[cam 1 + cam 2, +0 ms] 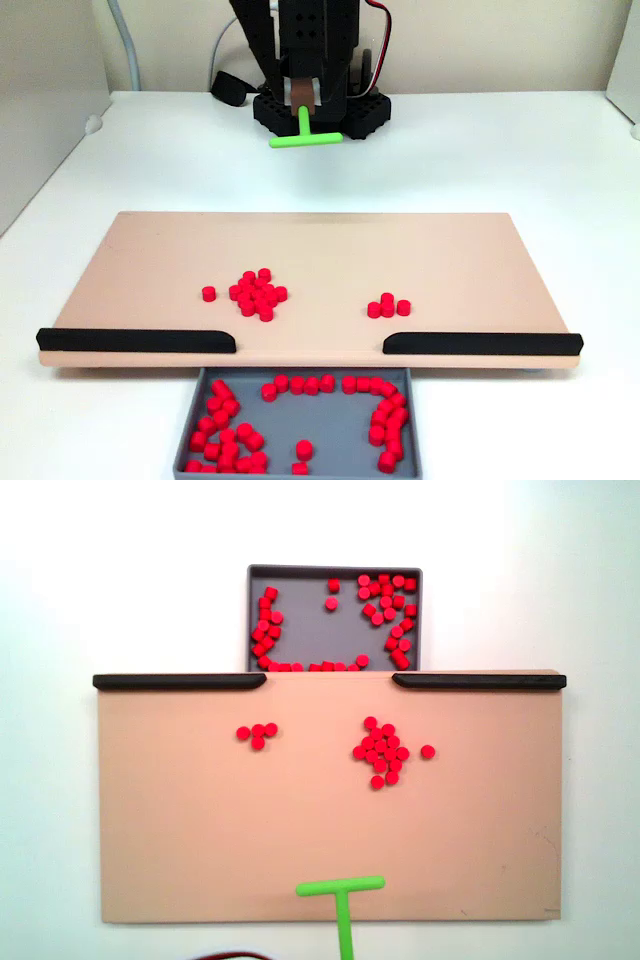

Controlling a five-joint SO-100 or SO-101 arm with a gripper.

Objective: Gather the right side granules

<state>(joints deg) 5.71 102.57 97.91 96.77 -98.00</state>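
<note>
In a fixed view facing my arm, my tool [304,112] hung at the far side of the desk [500,150], clamped on the stem of a green T-shaped rake [305,137] whose crossbar sat just beyond the far edge of the board [450,260]. The board was a tan slab lying flat on the desk. Along its near edge ran two black rails [135,340], one at each end, with a gap between them. On the board, the granules [256,293] lay in a tight bunch left of centre, one stray pellet [208,293] just beside them on the left. A small bunch [388,305] of four like pellets lay well apart to the right. Below the gap, a grey tray [330,430] touched the board's near edge, with many red pellets spread along its walls.

In a fixed view from above, the board [200,830] filled the middle, with the rails [180,681] at its upper edge and the tray [300,630] above the gap. Here the granules [381,752] lay right of the board's centre, the stray [428,751] just to their right. The small bunch [257,734] lay to the left, nearer the rails. The rake [341,895] reached in over the board's lower edge, its crossbar well apart from both bunches.
</note>
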